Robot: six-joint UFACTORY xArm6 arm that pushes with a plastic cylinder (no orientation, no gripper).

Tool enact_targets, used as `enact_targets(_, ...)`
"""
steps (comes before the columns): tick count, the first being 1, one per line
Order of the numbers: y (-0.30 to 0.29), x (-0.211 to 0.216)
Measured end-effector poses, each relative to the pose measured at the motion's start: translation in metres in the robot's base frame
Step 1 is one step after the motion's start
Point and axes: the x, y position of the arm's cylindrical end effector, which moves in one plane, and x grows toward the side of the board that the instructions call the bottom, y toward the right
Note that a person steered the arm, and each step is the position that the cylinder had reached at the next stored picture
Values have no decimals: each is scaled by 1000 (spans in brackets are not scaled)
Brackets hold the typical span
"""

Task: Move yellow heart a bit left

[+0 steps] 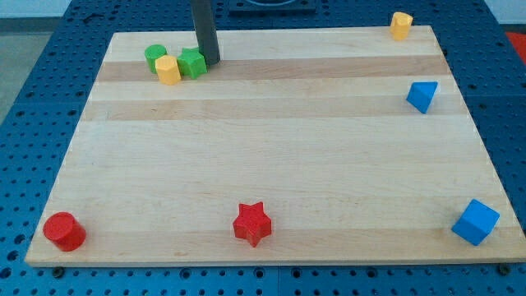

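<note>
Two yellow blocks show, and I cannot tell for sure which one is the heart. One yellow block (168,70) sits at the view's top left, touching a green round block (154,56) and a green star-like block (192,62). The other yellow block (400,25) sits at the board's top right corner. My tip (210,62) rests on the board just right of the green star-like block, close to or touching it. It is about fifty pixels right of the nearer yellow block and far left of the corner one.
A blue triangle block (422,95) lies at the right edge and a blue cube (475,221) at the bottom right. A red star (251,224) is at the bottom middle and a red cylinder (64,231) at the bottom left. The wooden board (271,156) lies on a blue perforated table.
</note>
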Motion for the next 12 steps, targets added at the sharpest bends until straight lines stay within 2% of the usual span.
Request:
enact_targets(1, 0, 0)
enact_targets(2, 41, 7)
enact_targets(3, 101, 21)
enact_targets(5, 221, 21)
enact_targets(7, 347, 2)
enact_targets(9, 440, -30)
enact_targets(11, 445, -79)
enact_targets(12, 412, -73)
